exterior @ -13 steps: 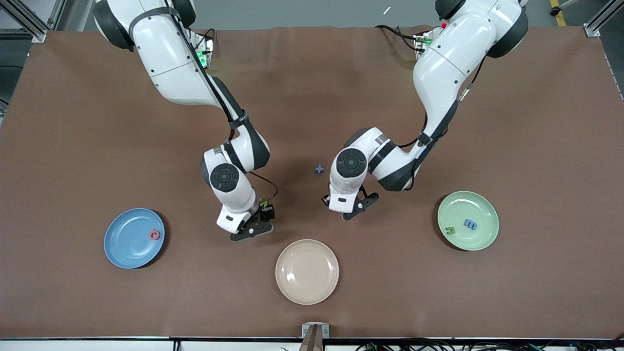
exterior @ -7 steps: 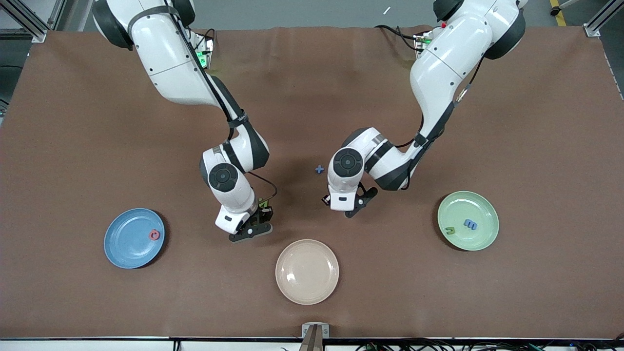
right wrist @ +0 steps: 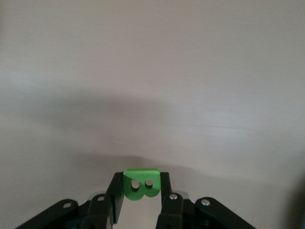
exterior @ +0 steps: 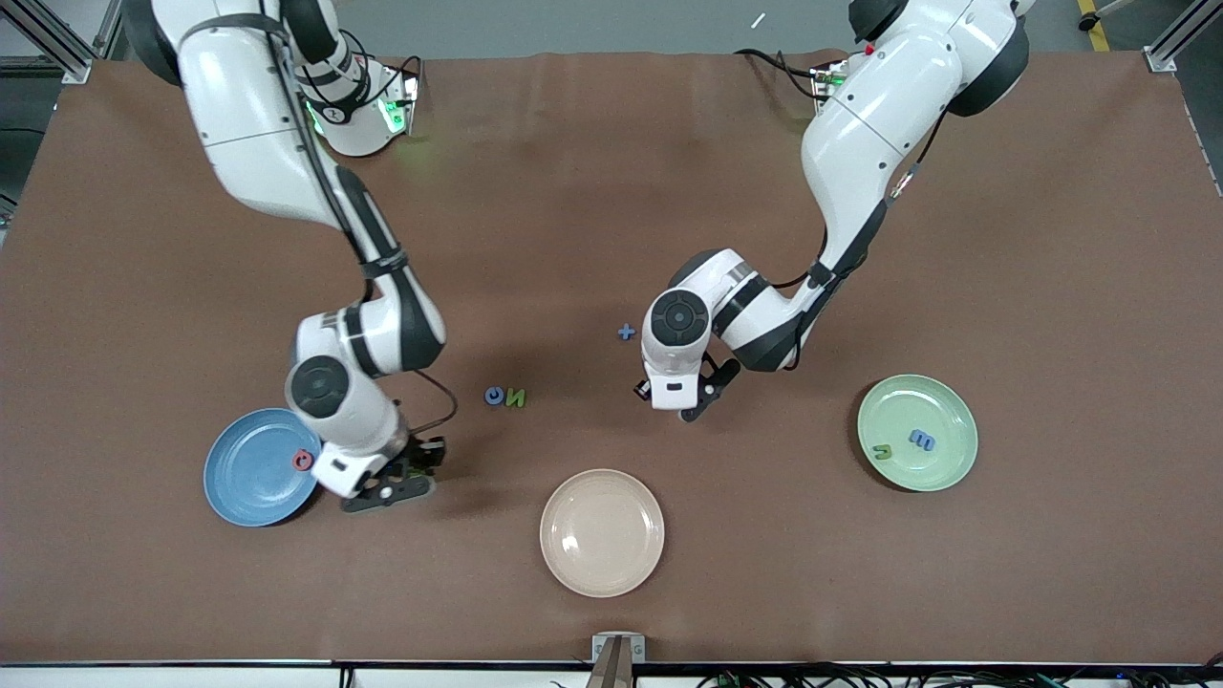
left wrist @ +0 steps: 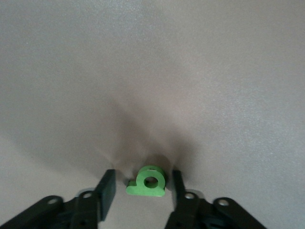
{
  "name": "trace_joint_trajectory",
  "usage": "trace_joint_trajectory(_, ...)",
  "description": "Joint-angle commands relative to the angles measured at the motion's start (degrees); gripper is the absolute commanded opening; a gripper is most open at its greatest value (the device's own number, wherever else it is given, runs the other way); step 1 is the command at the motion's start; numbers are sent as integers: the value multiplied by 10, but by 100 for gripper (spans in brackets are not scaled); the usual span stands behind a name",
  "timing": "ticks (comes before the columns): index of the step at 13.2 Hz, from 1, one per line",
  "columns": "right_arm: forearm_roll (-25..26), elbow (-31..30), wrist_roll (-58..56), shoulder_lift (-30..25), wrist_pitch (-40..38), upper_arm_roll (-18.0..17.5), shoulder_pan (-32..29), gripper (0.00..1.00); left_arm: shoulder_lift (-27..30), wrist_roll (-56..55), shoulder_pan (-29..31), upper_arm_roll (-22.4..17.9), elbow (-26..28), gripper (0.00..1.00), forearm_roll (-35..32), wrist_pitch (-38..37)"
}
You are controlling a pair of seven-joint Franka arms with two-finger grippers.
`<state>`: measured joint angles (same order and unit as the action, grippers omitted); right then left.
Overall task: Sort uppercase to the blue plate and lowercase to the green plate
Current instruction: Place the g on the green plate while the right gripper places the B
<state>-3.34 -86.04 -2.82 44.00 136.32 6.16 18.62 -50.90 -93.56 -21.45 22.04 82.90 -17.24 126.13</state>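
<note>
My right gripper (exterior: pixel 394 471) is shut on the green B (right wrist: pixel 138 192) and holds it above the table, beside the blue plate's (exterior: pixel 244 483) rim. The red ring (exterior: pixel 303 461) lies in that plate. My left gripper (exterior: pixel 680 401) is low over the table, jaws open on either side of the green p/b shape (left wrist: pixel 147 181), which lies flat with a gap on each side. The blue G (exterior: pixel 494 396) and green N (exterior: pixel 515 397) lie side by side on the table between the arms. The blue x (exterior: pixel 626 332) lies beside the left arm's wrist. The green plate (exterior: pixel 946 411) holds the green u (exterior: pixel 883 452) and blue m (exterior: pixel 922 440).
A cream plate (exterior: pixel 602 564) sits nearest the front camera, between the other two plates. Both arms reach in over the table's middle from the base side.
My right arm has swung from over the G and N toward the blue plate, carrying the green B. The G and N now show. My left gripper has shifted slightly.
</note>
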Motion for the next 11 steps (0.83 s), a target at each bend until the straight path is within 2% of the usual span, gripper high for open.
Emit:
trace_joint_trajectory(1,-3,-6,-53,-30,-38,-12,-54,13,6,-14,-3,-5,13,17,-11,-2)
trace_joint_trajectory(3,-3,-8,-102,-43,-78,-12,-91,14,10,-7,6,-5,15,4,-11,-3)
trace_joint_trajectory(5,-3,-12,-185,-43,-91,-12,-137,14,33,4,26,-10,11,2,-31,-8)
trace_joint_trajectory(8,-3,-18,-269,-38,-91,-12,-178,19,49,91,75,-9,4,2,-50,-8)
trace_joint_trajectory(10,-3,-25,-278,-34,-89,-11,-190,32,52,153,112,-9,-12,2,-57,-8)
trace_joint_trajectory(11,-3,-26,-278,-31,-86,-11,-189,51,64,190,126,-9,-11,1,-67,-10)
